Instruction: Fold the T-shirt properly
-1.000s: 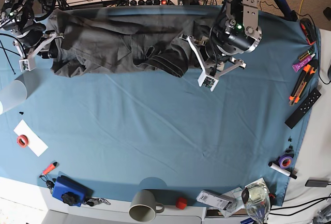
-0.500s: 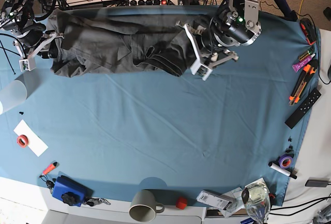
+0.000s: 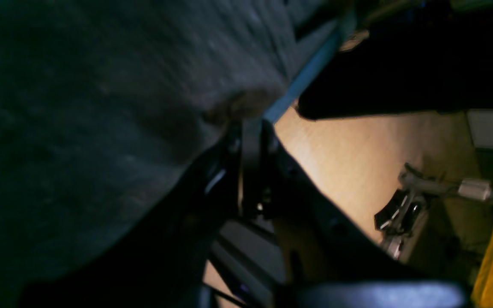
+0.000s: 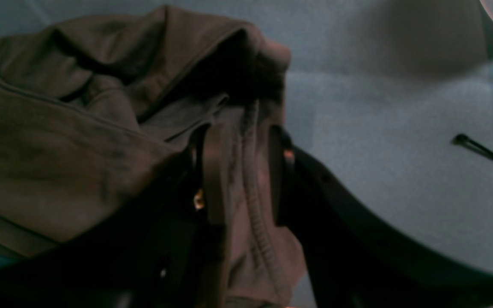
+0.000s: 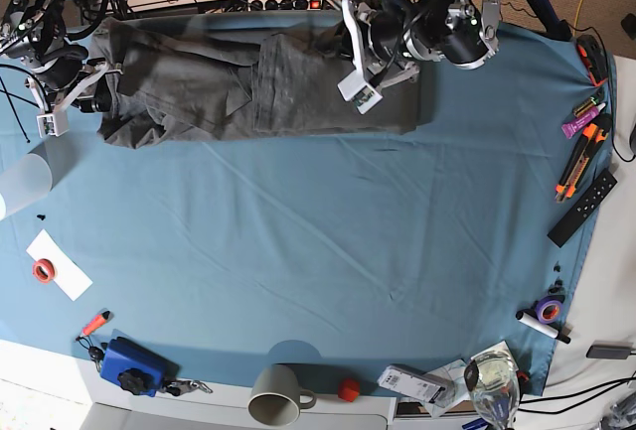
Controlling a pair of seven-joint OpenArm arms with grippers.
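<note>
Swinging toward the table's far edge, the left gripper, pressed together on the T-shirt, has spread its hem flat. Right gripper is part open over bunched cloth near the far-left corner. Roughly 1 lengthwise fold shows; crosswise folds remain.

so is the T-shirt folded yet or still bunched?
Still bunched: the T-shirt lies in a long wrinkled band along the far table edge, only the left gripper gripping it.
</note>
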